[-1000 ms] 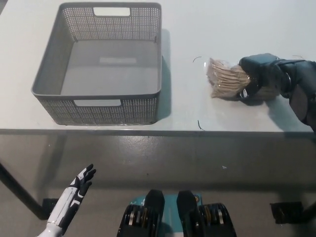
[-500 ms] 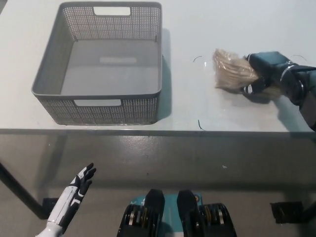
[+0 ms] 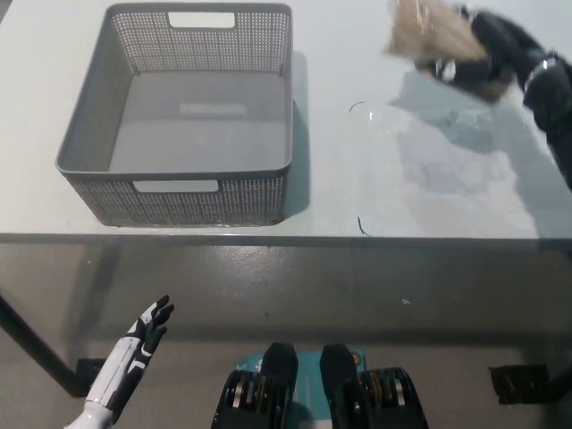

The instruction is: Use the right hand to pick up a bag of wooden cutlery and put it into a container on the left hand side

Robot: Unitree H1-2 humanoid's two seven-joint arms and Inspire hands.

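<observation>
The grey basket (image 3: pixel 179 202) sits on the counter (image 3: pixel 357 192) at the upper left of the frame, and inside it only its bare floor shows. At the upper right the black right hand (image 3: pixel 480 59) has its fingers wrapped around the bag (image 3: pixel 425 32) of wooden cutlery (motion-blurred), well apart from the basket, and their shadow falls on the counter below them. The white left hand (image 3: pixel 143 341) rests at the lower left, below the counter's edge, fingers spread and holding nothing.
</observation>
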